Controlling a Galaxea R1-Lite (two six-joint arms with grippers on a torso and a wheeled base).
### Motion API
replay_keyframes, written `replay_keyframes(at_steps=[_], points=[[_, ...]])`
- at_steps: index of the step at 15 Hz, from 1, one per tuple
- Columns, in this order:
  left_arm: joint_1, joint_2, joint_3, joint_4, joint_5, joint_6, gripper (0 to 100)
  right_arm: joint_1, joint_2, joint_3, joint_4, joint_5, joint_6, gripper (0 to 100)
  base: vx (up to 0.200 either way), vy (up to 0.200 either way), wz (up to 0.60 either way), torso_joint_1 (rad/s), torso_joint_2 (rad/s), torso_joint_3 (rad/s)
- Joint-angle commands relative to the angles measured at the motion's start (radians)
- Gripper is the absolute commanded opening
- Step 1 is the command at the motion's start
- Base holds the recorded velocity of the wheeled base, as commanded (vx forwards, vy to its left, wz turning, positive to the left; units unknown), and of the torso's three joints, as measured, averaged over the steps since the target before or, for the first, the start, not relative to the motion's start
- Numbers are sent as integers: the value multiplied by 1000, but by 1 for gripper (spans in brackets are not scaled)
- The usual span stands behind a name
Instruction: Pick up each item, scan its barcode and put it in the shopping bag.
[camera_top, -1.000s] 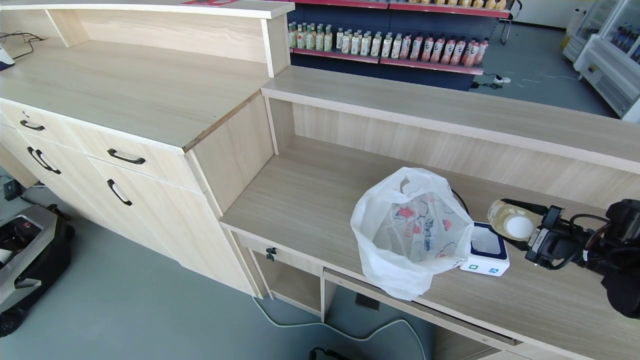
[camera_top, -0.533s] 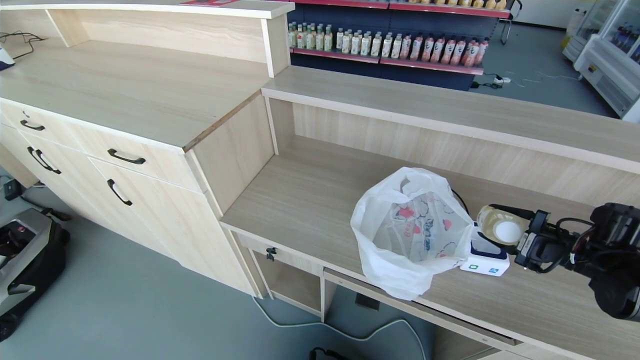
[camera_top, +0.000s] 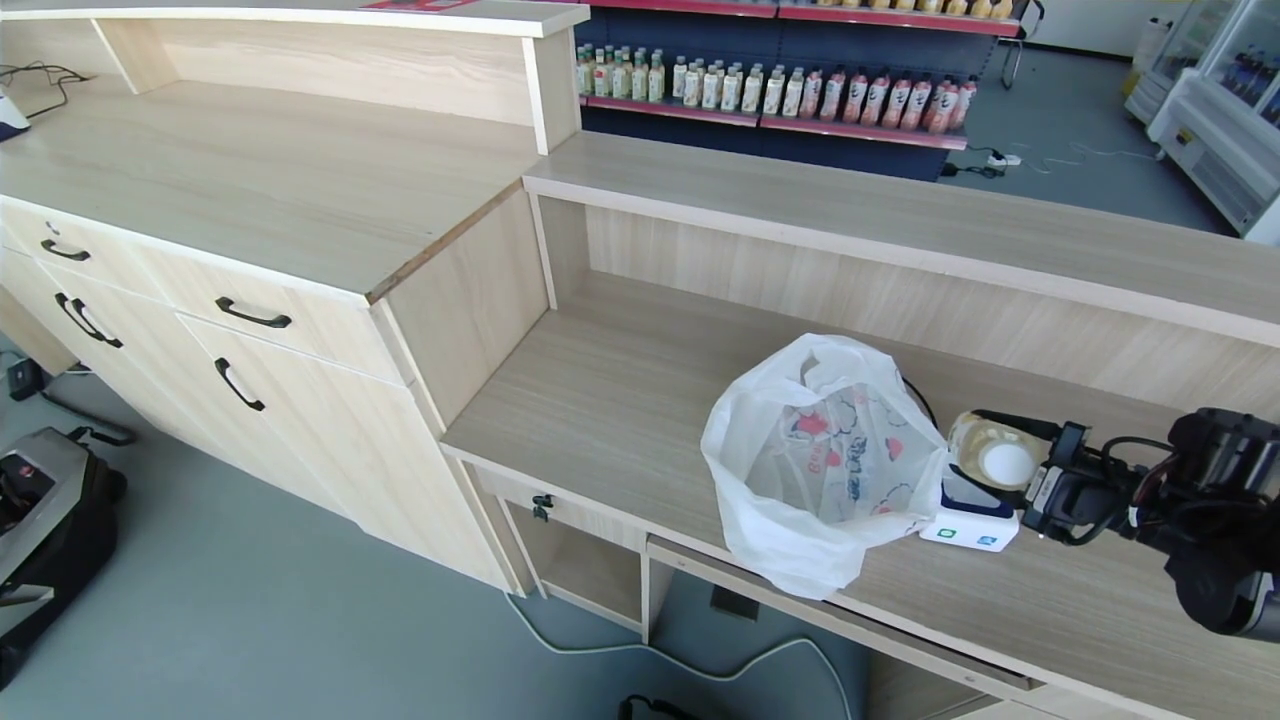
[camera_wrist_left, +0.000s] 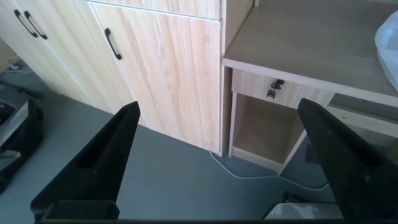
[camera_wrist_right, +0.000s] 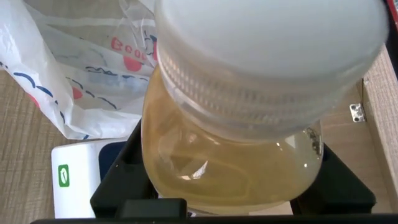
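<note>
Head view shows the right gripper (camera_top: 978, 452) clenched on the bottle (camera_top: 990, 445) just above the scanner (camera_top: 972, 526), shopping bag (camera_top: 820, 470) immediately to its left; the left gripper (camera_wrist_left: 214, 111) gapes empty.

a shop: checkout counter (camera_top: 700, 400), shelves of bottled drinks (camera_top: 770, 90), drinks fridge (camera_top: 1215, 110).

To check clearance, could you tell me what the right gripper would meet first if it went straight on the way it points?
Most likely the shopping bag: the right gripper, shut on the bottle, points at its side from above the scanner; depth is unclear.
</note>
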Motion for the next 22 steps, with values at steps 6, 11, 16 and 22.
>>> replay_keyframes(at_steps=[6,11,16,22], points=[[0,0,0,0,0,0,100,6,20,-51,-1,0,7,0,0,0,0,0,0,0],[0,0,0,0,0,0,100,24,43,-60,-18,-1,9,0,0,0,0,0,0,0],[0,0,0,0,0,0,100,44,57,-77,-22,0,10,0,0,0,0,0,0,0],[0,0,0,0,0,0,100,35,-64,-55,-13,0,207,0,0,0,0,0,0,0]])
